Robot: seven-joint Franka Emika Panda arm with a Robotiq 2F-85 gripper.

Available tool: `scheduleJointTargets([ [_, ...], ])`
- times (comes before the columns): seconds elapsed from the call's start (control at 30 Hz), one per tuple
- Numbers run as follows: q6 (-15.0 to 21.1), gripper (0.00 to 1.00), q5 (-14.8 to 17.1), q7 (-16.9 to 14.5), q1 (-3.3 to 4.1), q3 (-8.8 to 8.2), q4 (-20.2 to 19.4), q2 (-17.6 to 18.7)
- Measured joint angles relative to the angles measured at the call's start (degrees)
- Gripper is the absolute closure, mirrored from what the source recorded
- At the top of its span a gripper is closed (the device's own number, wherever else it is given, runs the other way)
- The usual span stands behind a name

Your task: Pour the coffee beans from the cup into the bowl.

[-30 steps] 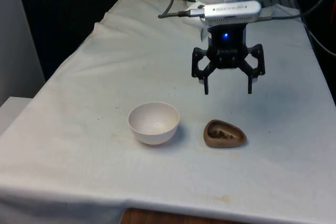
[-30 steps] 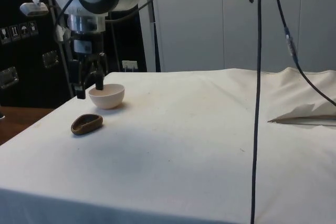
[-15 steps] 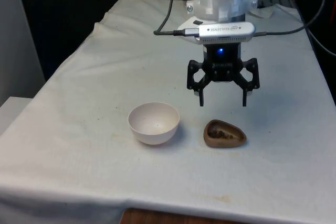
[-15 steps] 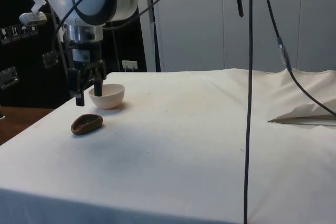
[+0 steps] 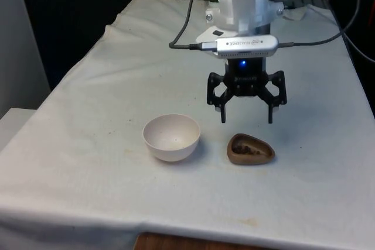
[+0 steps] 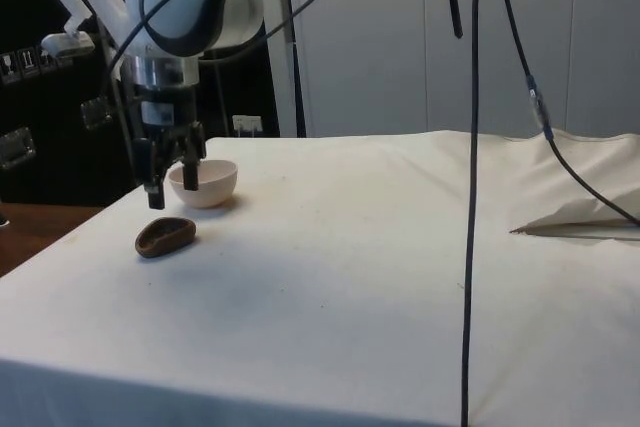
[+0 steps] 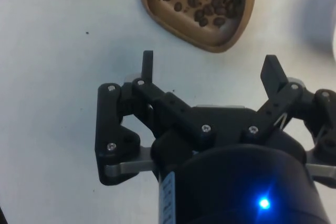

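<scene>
A brown wooden cup [image 5: 251,149] [image 6: 165,236] [image 7: 199,9], shallow and rounded-triangular, lies on the white cloth with several dark coffee beans inside. To the front view's left of it stands an empty white bowl [image 5: 171,137] [image 6: 205,184]. My black gripper [image 5: 246,121] [image 6: 172,195] [image 7: 210,69] hangs open a short way above the cloth, just behind the cup and apart from it. Nothing sits between its fingers.
The white cloth [image 5: 88,144] covers the whole table; its near edge runs well in front of the bowl and cup. Black cables [image 6: 470,187] hang down in the side view. A fold of cloth [image 6: 580,212] lies far from the cup.
The gripper has come lower and nearer to the cup over the last second, staying open. Cup and bowl have not moved.
</scene>
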Motion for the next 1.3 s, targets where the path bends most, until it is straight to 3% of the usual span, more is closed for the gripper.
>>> scheduleJointTargets([
  [0.57,0.80,0.00,0.92,-1.15,-0.97,-0.40,2.41,2.75],
  [0.93,0.17,0.00,0.92,-1.89,-1.26,-1.38,6.25,5.90],
  [1.3,0.11,0.00,0.92,-2.35,-1.38,-2.12,7.16,6.76],
])
